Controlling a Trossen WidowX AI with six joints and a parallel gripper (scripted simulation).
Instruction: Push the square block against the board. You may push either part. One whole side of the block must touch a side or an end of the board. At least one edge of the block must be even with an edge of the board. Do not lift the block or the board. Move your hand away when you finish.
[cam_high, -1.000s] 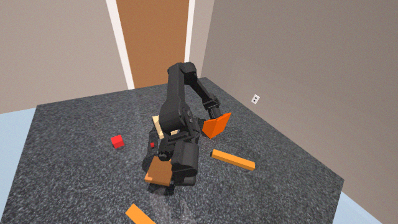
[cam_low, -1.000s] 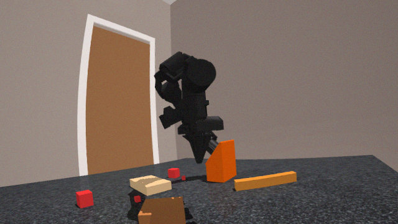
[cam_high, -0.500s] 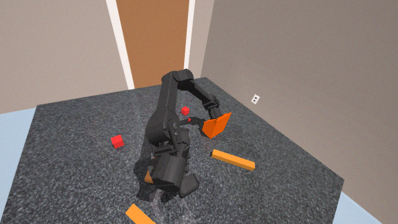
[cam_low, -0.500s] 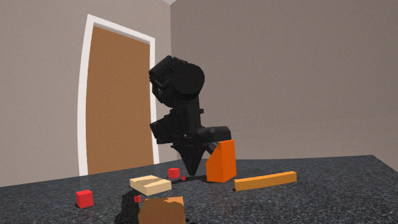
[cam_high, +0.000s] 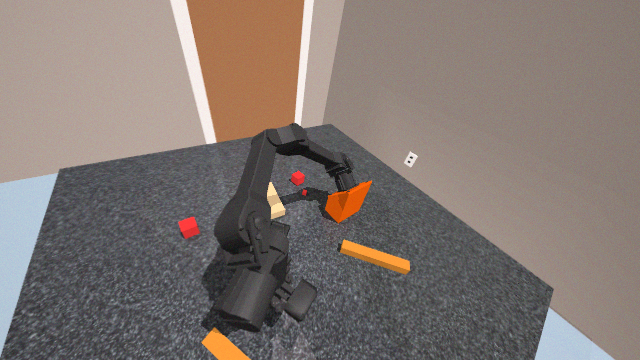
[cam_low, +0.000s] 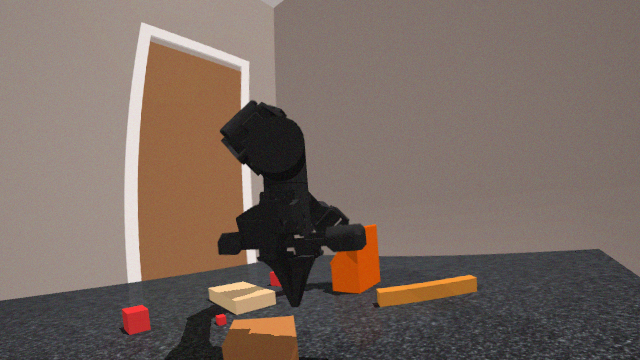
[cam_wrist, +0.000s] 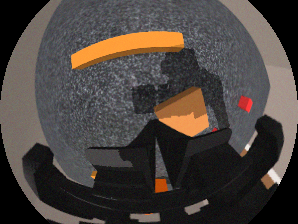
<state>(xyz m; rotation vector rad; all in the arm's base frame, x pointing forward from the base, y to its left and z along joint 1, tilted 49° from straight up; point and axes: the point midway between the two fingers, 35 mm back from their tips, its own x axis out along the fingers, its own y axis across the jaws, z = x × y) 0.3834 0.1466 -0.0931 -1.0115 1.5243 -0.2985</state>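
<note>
Square block (cam_low: 260, 337) is the brownish-orange one at the very front of the exterior view. It sits flat on the dark speckled counter (cam_low: 525, 310), with its bottom cut off by the frame edge. From the top view I can't really see it, since the arm covers that spot. The wrist view shows it best (cam_wrist: 180, 115): it's just past the tips of the end effector (cam_wrist: 166, 156), though I can't tell if they're actually touching. The end effector is closed with nothing in it, and its fingers come together into a point. In the exterior view that point (cam_low: 294, 299) aims down at the counter, just behind the block and right beside a beige slab (cam_low: 241, 297). The board, going by the long orange bar (cam_high: 375, 256), lies flat off to the side (cam_low: 426, 290). It's well apart from the block, so no side is touching it. In the wrist view the other orange bar shows as a curved stripe (cam_wrist: 127, 50) beyond the block. Other stuff around: a chunky orange wedge-ish piece (cam_high: 347, 202), a red cube (cam_high: 189, 227), a smaller red cube (cam_high: 298, 177), and another orange bar (cam_high: 222, 345) cut off at the bottom of the top view.
</note>
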